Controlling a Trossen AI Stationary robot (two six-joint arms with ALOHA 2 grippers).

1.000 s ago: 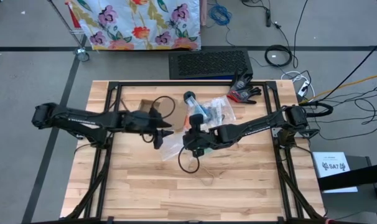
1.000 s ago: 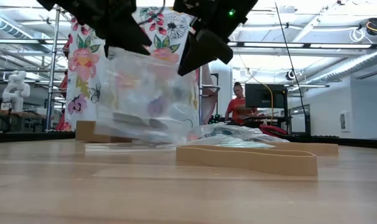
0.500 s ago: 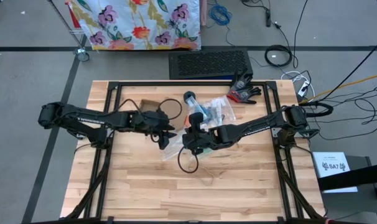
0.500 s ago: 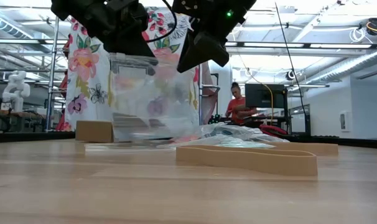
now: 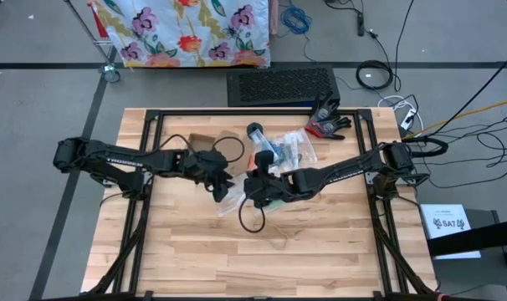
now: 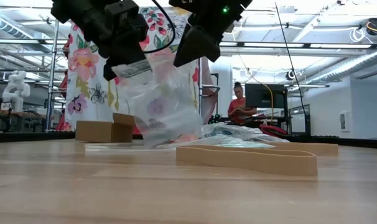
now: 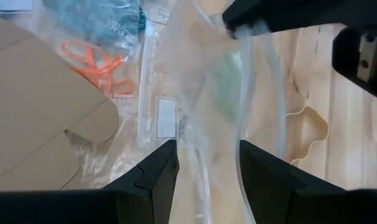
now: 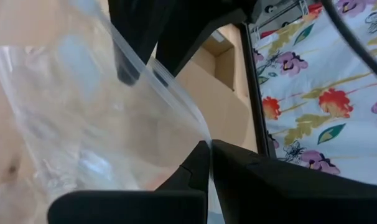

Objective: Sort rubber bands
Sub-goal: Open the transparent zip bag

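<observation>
While a clear bag (image 6: 167, 106) is held up by its rim in the shut right hand (image 5: 255, 186), its free edge is straddled by the part-open, empty left hand (image 5: 222, 186), and 1 tan rubber band (image 6: 247, 159) lies on the counter (image 5: 320, 242).

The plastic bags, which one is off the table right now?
The clear bag hanging between the two hands, pinched by the right hand. The other bags lie in a heap at the table's far side.

Contents of clear bag (image 6: 160, 109) blurred
</observation>
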